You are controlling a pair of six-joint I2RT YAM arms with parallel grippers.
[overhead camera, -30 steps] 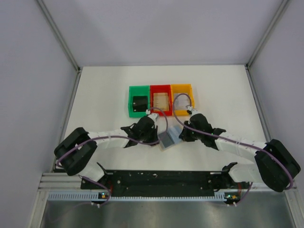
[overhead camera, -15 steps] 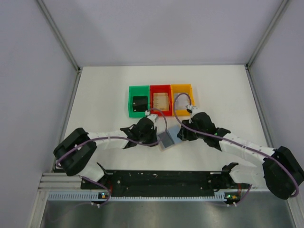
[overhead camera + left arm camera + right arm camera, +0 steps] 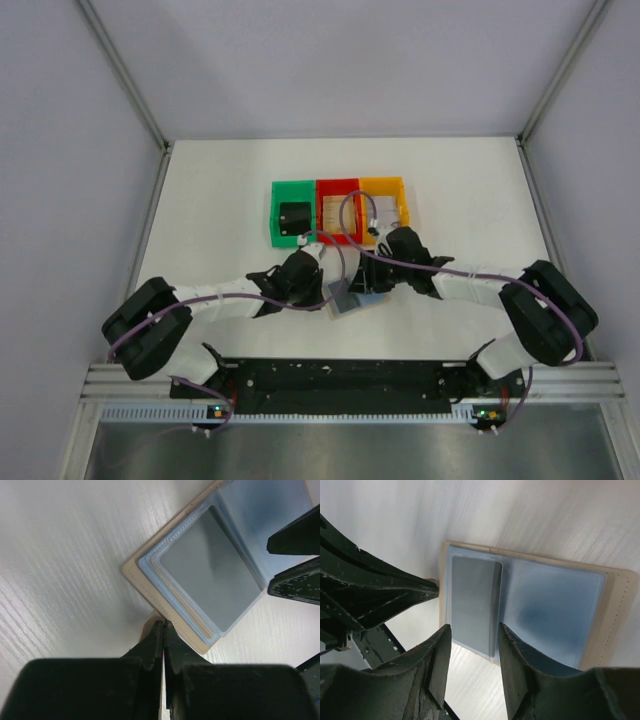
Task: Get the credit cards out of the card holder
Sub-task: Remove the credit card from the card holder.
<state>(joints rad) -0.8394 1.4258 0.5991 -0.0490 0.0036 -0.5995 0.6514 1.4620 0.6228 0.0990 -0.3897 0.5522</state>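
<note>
Open holder (image 3: 555, 605), both grippers at it
Jaws of left gripper (image 3: 163, 626) closed, touching its tan edge; right gripper (image 3: 473, 632) part-open over grey card (image 3: 472, 597)

I have the card holder (image 3: 350, 300) lying open on the bench (image 3: 220, 200), near of a row of three bins (image 3: 338, 210) set side by side. My left claw (image 3: 326, 291) touches its left edge. My right claw (image 3: 371, 282) hangs over it from the far right.

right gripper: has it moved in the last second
Yes: the right gripper slid left, from below the orange plastic bin toward the red plastic bin, ending over the tan folding card holder.
</note>
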